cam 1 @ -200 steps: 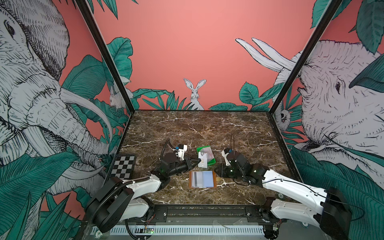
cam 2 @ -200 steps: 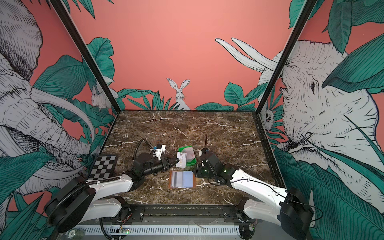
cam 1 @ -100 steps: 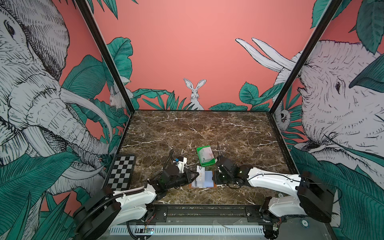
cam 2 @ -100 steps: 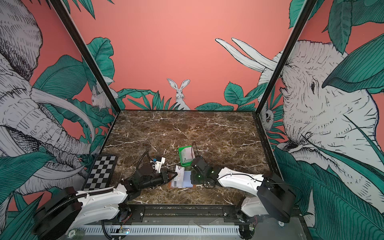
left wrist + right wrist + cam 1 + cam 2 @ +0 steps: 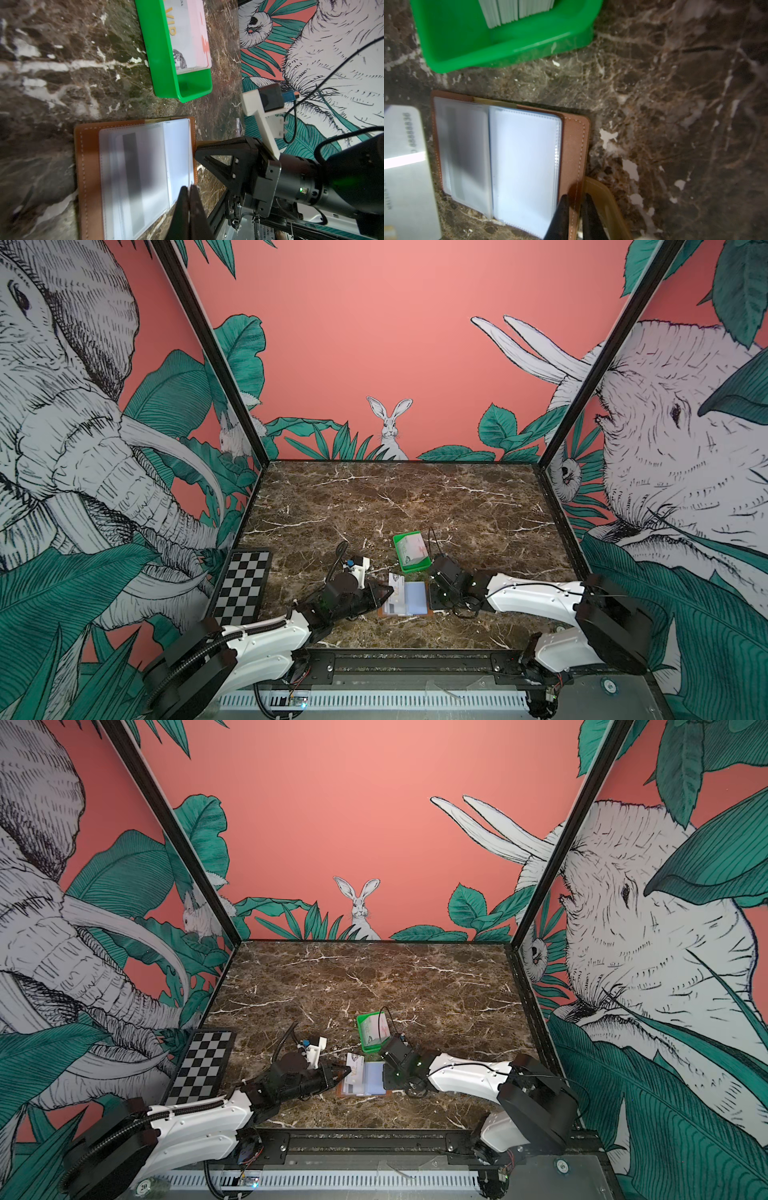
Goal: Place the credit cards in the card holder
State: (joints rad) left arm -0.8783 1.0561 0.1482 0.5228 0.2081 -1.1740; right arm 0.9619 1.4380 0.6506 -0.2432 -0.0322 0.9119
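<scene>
Brown, white-veined marble tabletop is filling the floor of a booth whose coral walls are carrying drawn elephants, a rabbit and green leaves.

The left gripper is pinching one white card with its jaws pressed together. The card is showing embossed digits and a pale band, and it is hanging over the left page of the card holder. The right gripper is showing a narrow gap between its black fingers. These are straddling the holder's stitched right border beside the tan snap tab. Whether they are pressing down cannot be told.

The card holder is lying open and flat near the front middle of the table, between the two grippers. Its tan leather-look cover is showing pale stitching and rounded corners. Two glossy clear sleeve pages are facing up. One is showing a grey-striped card and the other a plain pale-blue face.

Just behind the holder, one bright green tray of smooth moulded plastic is holding more credit cards. The top one is bearing gold "VIP" lettering, and the stack's edges are too blurred to count. One checkerboard panel is lying at the table's left edge.
</scene>
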